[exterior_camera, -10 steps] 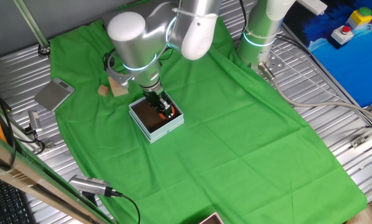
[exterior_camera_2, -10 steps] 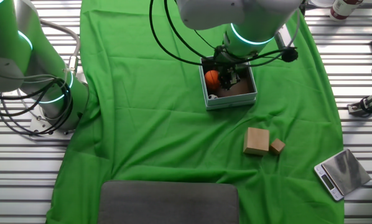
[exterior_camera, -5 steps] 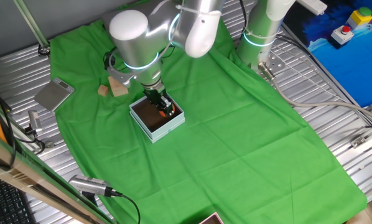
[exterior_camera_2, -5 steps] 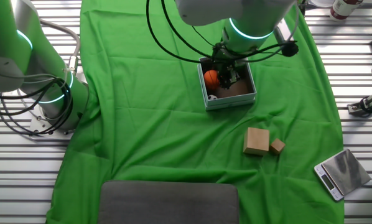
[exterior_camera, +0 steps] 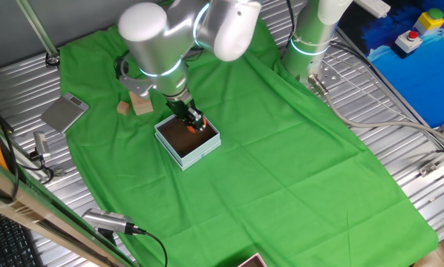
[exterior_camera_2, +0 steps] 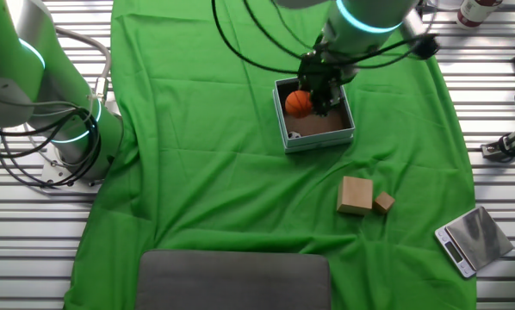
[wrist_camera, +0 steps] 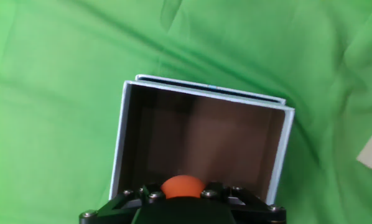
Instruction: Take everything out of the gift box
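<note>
Gripper (wrist_camera: 183,193) clamped on the orange mini basketball (wrist_camera: 182,186), held just above the gift box (wrist_camera: 119,149). In the other fixed view, a white-and-black ball shows in the box's near-left corner. Two tan wooden blocks (exterior_camera_2: 356,195) lie beyond the box on the green cloth (exterior_camera_2: 206,189).

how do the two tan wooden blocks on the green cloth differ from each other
In the other fixed view, the larger tan wooden block plainly outsizes the small tan wooden cube. The larger one looks squat and shows a broad flat top; the small one looks about cubic. The larger lies nearer the pale blue-grey gift box. Both are bare wood, rest side by side on the green cloth, outside the box.
</note>
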Tool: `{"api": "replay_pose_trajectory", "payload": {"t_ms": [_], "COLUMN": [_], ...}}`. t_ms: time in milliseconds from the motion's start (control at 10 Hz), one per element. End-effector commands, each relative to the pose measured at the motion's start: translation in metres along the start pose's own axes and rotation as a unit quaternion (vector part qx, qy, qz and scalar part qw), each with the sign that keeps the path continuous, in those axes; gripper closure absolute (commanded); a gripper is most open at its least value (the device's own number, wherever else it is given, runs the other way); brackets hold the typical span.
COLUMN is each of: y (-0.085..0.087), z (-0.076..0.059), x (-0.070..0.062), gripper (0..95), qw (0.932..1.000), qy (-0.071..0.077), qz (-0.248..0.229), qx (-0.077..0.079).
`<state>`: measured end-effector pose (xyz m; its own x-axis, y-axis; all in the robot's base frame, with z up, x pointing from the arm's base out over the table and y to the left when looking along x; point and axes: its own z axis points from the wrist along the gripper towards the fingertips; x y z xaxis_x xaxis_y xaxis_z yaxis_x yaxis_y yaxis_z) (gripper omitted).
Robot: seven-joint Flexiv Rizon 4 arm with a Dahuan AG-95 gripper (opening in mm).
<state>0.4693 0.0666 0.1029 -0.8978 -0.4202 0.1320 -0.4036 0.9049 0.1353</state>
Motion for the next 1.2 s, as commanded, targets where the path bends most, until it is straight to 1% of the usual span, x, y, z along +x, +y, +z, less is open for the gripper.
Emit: {"api": "replay_pose_trajectory", "payload": {"t_ms": [100,200,400,500,700,900,1000,1100,1200], "y": [-0.004,-0.005,-0.010,-0.020,-0.047,-0.080,-0.095,-0.107,-0.113], "z": [-0.027,-0.040,-0.052,-0.055,-0.056,-0.053,-0.051,-0.049,-0.048], "x": [0.000,0.003,0.008,0.009,0.006,0.001,-0.003,-0.006,-0.008], "gripper": [95.0,95.0,95.0,95.0,95.0,95.0,95.0,95.0,95.0], "qw": [0.9991,0.9976,0.9947,0.9929,0.9891,0.9851,0.9830,0.9814,0.9788], "qy": [0.022,0.030,0.038,0.037,0.040,0.036,0.036,0.035,0.032], "qz": [-0.036,-0.060,-0.094,-0.112,-0.141,-0.168,-0.180,-0.189,-0.202], "qx": [0.010,0.017,0.020,0.017,0.014,0.009,0.008,0.007,0.005]}}
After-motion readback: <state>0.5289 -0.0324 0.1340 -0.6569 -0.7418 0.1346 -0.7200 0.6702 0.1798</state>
